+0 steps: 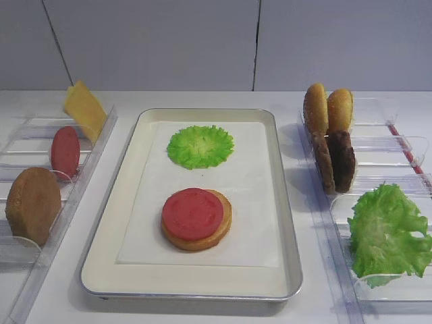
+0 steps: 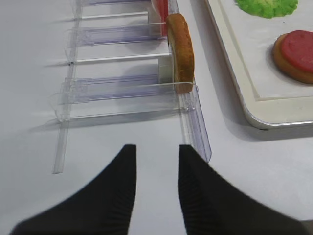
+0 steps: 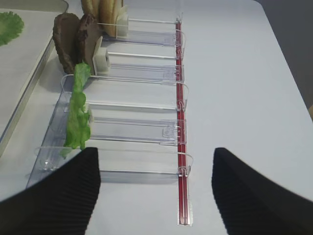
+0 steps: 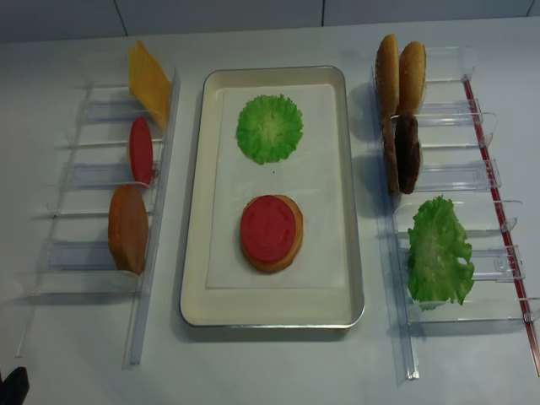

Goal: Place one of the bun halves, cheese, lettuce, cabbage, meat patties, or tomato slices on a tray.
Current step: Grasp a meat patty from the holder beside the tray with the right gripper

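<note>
On the left, a clear plastic rack (image 4: 101,181) holds, from its twelve o'clock end down to six, a thin square yellow cheese slice (image 4: 149,82), a flat round red tomato slice (image 4: 140,150) and a smooth tan-brown bun half (image 4: 128,229), each standing on edge. The left gripper (image 2: 155,166) hangs over bare table at the rack's six o'clock, its black fingers (image 2: 120,188) slightly parted and holding nothing.

In the middle, the large silver metal tray (image 4: 197,253) lined with white paper carries a flat frilled green cabbage leaf (image 4: 269,127) toward twelve o'clock and, toward six, a tomato slice lying on a bun half (image 4: 272,233).

At three o'clock of the tray, a second clear rack (image 4: 460,181) holds two more buns, two rough dark brown meat patties (image 4: 402,154) on edge, and a ruffled green lettuce leaf (image 4: 439,251). The right gripper (image 3: 155,183) hovers at that rack's six o'clock end, spread wide and empty.

This looks like the pause before a fresh pick. Whichever arm moves must reach forward, straddle one upright item and close across its flat faces.
</note>
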Controlling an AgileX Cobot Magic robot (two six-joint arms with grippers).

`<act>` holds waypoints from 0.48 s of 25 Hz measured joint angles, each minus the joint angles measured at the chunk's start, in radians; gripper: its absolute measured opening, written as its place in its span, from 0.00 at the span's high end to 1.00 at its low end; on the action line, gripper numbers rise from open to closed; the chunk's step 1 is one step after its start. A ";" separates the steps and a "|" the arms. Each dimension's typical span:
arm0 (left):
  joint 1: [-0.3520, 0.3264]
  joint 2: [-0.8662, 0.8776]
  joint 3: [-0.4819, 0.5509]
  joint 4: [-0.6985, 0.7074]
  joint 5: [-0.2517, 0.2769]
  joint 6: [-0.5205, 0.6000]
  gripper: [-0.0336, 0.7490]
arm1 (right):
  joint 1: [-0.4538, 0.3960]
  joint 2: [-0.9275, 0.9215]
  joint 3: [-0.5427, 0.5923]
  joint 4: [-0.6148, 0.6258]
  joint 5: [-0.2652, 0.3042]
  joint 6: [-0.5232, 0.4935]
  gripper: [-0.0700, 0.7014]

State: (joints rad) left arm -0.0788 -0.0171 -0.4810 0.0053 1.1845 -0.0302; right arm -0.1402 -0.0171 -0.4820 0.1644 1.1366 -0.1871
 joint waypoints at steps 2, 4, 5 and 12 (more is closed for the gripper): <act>0.000 0.000 0.000 0.000 0.000 0.000 0.71 | 0.000 0.000 0.000 0.000 0.000 0.000 0.27; 0.000 0.000 0.000 0.000 0.000 0.000 0.71 | 0.000 0.000 0.000 0.000 0.000 0.000 0.27; 0.000 0.000 0.000 0.000 0.000 0.000 0.71 | 0.000 0.000 0.000 0.000 0.000 0.000 0.27; 0.000 0.000 0.000 0.000 0.000 0.000 0.71 | 0.000 0.000 0.000 0.000 0.000 0.000 0.27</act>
State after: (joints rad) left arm -0.0788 -0.0171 -0.4810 0.0053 1.1845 -0.0302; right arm -0.1402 -0.0171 -0.4820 0.1644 1.1366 -0.1871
